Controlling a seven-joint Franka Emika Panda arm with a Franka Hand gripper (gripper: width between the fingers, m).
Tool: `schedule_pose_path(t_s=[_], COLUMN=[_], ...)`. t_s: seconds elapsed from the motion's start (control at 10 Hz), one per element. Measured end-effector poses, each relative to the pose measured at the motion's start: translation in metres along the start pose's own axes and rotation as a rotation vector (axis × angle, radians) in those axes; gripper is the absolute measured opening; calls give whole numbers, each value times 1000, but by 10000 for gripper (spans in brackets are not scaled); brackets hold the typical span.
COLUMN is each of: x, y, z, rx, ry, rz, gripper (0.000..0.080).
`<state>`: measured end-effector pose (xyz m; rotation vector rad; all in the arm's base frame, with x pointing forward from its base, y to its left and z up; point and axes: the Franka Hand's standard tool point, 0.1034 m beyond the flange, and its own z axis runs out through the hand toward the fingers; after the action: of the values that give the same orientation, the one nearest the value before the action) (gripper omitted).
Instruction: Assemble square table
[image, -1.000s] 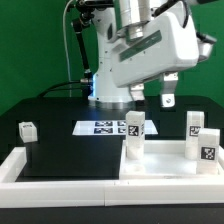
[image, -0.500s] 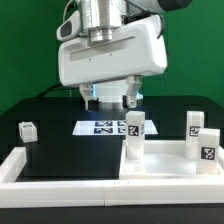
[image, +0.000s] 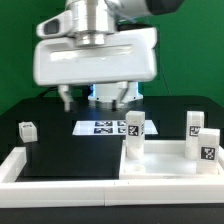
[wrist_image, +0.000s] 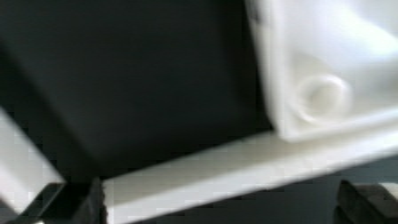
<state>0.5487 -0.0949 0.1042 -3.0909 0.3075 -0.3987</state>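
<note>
open gripper hanging over the black table, table top sitting in the near corner

we are seeing the gripper (image: 95, 97) hanging above the black table (image: 60, 140) with its two fingers spread wide and nothing between them; one finger (image: 66, 98) and the other (image: 122, 96) are showing under the blurred white wrist housing. the square table top (image: 160, 165) is lying at the exterior view's right, pushed against the white bars (image: 20, 165) edging the black table. three legs are standing upright by it: one leg (image: 134, 133) at its far-left corner, two more (image: 195, 124) (image: 207, 147) toward the right. a fourth leg (image: 27, 130) is lying apart at the exterior view's left. the marker board (image: 105, 127) is lying flat behind them. in the wrist view we are looking at a corner socket (wrist_image: 322, 94) in the top (wrist_image: 329, 60).
</note>
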Motion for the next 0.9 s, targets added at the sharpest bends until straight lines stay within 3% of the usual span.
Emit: schedule_pose_path(t_s=[0.1,0.3,0.5,0.6,0.8,0.9], x=[-9,-28,-30,-31,-33,-57], y=[26,64,67,63,65,70], z=[5,12,13,14,15,22], rx=[-6,-24,-28,-14,-13,12], ry=[-36,-85,-97,-116,-126,-260], rz=[-66,-228,-322,-278,-279,-311], gripper=[649,649,649,649,649,649])
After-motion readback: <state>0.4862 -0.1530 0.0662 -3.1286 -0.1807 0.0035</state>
